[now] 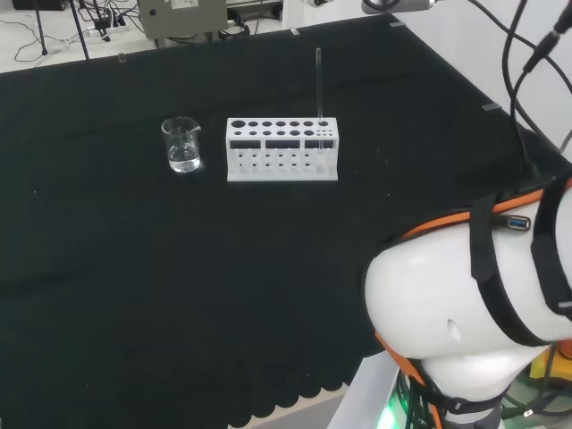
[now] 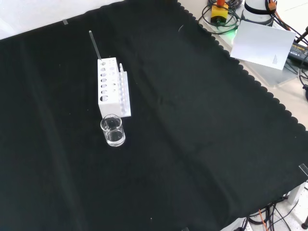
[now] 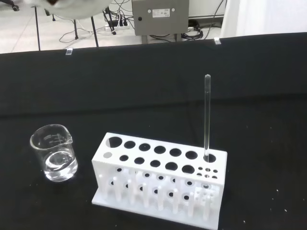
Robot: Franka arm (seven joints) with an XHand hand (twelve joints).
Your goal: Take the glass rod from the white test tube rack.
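Glassware waits untouched on the black cloth [image 2: 192, 125] of the bench, with the task not yet begun. Nearest in the front view is a small clear beaker [image 2: 112, 130], holding a little clear liquid and standing just off one end of the white test tube rack [image 2: 109, 86], apart from it. The rack lies well in from every edge of the cloth, towards its far left corner as that view shows it, its long side running away from the camera. At the rack's far end the glass rod [image 2: 95, 44] stands in a hole of the back row — close to upright, its lower part inside the rack and most of its length rising clear above the top plate. That placing looks deliberate: the exposed stem offers plenty to pinch, and the hole keeps the rod steady until it is drawn up. In the wrist view the rod [image 3: 206, 117] sits at the end of the rack [image 3: 158, 184] opposite the beaker [image 3: 53, 152], so the beaker is unlikely to be in the way of a reach. A blurred white part of the hand [image 3: 72, 5] shows at that picture's border; whether its fingers are spread or curled cannot be told — nothing is held.
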